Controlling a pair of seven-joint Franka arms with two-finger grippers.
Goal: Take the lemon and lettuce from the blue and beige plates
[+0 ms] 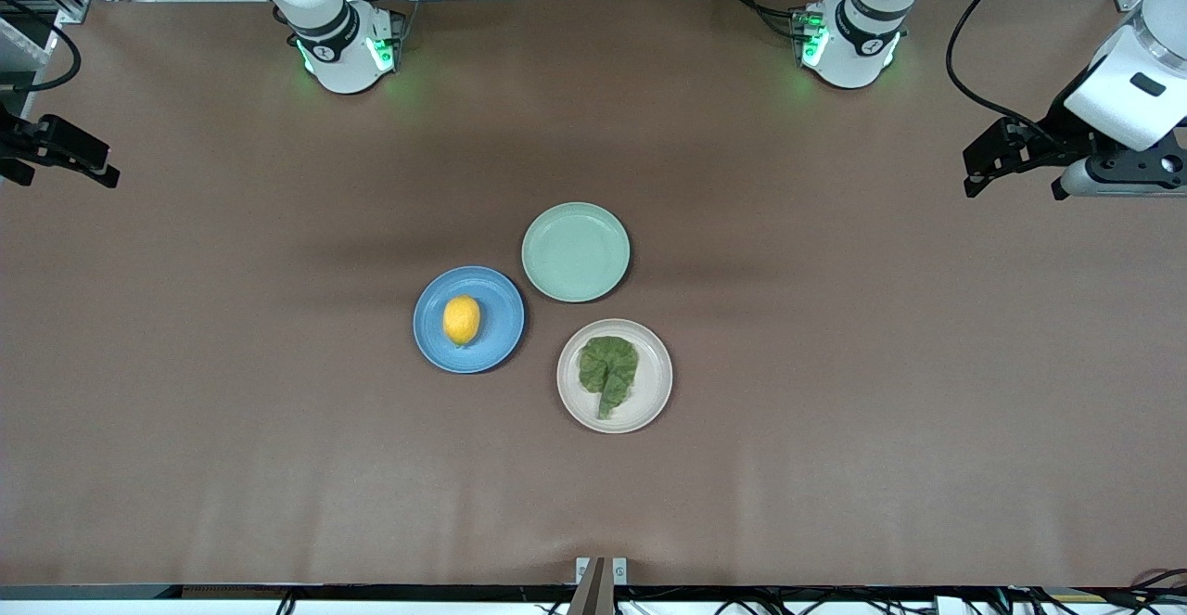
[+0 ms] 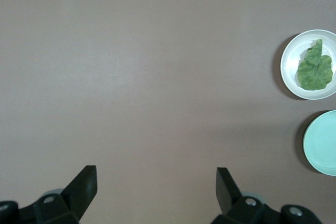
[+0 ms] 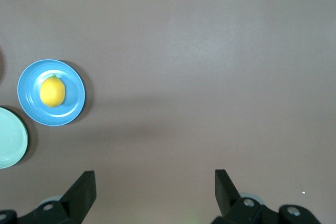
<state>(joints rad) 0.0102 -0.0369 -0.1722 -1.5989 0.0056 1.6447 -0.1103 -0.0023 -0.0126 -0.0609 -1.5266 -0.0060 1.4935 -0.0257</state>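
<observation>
I am taking the mint-green plate at the middle of the brown table as my landmark: the blue plate is lying just beside it toward my right arm's end, nearer the front camera, and the beige plate nearer the camera still. The lettuce is resting on the beige plate, stem toward the camera; the lemon is sitting on the blue one, long axis running toward my bases. My left gripper and right gripper are hovering wide open and empty over their table ends, well apart from the plates, each nearer its own target.
</observation>
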